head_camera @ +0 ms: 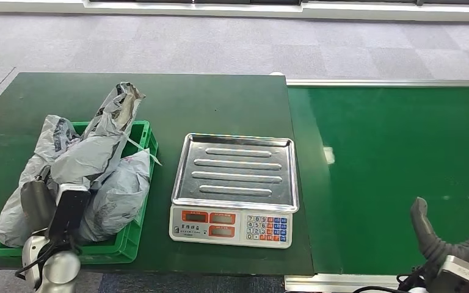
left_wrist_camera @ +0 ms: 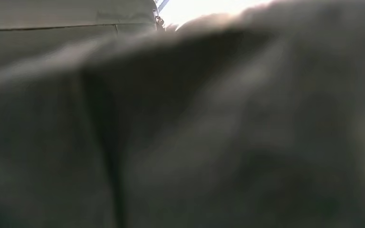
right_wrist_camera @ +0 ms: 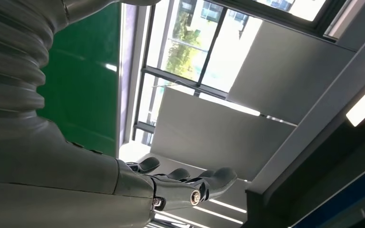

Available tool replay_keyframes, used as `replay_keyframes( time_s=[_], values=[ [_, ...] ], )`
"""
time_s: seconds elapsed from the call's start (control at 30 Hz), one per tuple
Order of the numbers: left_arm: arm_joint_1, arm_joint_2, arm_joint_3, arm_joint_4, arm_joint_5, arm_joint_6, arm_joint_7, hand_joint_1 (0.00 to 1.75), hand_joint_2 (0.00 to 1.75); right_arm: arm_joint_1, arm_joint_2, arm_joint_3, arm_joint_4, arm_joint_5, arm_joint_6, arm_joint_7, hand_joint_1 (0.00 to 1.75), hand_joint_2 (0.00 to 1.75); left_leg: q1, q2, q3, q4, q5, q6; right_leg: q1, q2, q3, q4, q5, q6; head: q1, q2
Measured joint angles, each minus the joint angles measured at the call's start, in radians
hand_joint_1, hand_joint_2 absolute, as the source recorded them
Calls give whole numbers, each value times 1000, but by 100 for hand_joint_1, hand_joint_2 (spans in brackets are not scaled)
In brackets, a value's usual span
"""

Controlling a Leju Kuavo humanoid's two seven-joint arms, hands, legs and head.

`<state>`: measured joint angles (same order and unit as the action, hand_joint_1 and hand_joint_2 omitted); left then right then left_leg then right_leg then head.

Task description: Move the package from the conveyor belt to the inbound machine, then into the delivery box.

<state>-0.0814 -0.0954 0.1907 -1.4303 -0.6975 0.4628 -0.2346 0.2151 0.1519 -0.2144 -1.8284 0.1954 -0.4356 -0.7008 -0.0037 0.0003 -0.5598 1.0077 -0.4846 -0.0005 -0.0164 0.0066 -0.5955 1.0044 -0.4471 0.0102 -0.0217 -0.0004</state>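
The wide bright-green conveyor belt [head_camera: 397,177] ran along the right side of the head view, its surface bare apart from light glare, and it butted against the dark green tabletop [head_camera: 220,104] on the left. On that tabletop, near the middle, sat the inbound machine — a white electronic weighing scale with a ribbed stainless-steel tray and a coloured keypad [head_camera: 235,186] — with nothing on its tray. Left of it, a narrow gap away, stood the green plastic slatted delivery box [head_camera: 135,235], heaped with crumpled grey plastic mailer packages [head_camera: 101,162]; one long package [head_camera: 119,107] stuck up tilted out of the pile and past the box's far rim.

The left hand [head_camera: 52,204] lay at the near-left corner of the box, touching the grey bags. Whether its fingers held a bag I could not tell: the left wrist view gave nothing but a blurred grey surface [left_wrist_camera: 218,142] pressed close to the lens.

The right hand [head_camera: 449,244] hung over the near right corner of the belt, holding nothing. In the right wrist view its dark fingers [right_wrist_camera: 216,176] were stretched out and slightly apart, with ceiling and windows behind them.
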Motion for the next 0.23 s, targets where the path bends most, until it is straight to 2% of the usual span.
replay_keyframes(
  time_s=[0.23],
  values=[
    [-1,0,20,53,-83,-41,78,175,175,-8,5,-4,1,6,11,6,0,175,0,0,1,0,0,0,0,0,1,0,0,0,0,0]
  ],
)
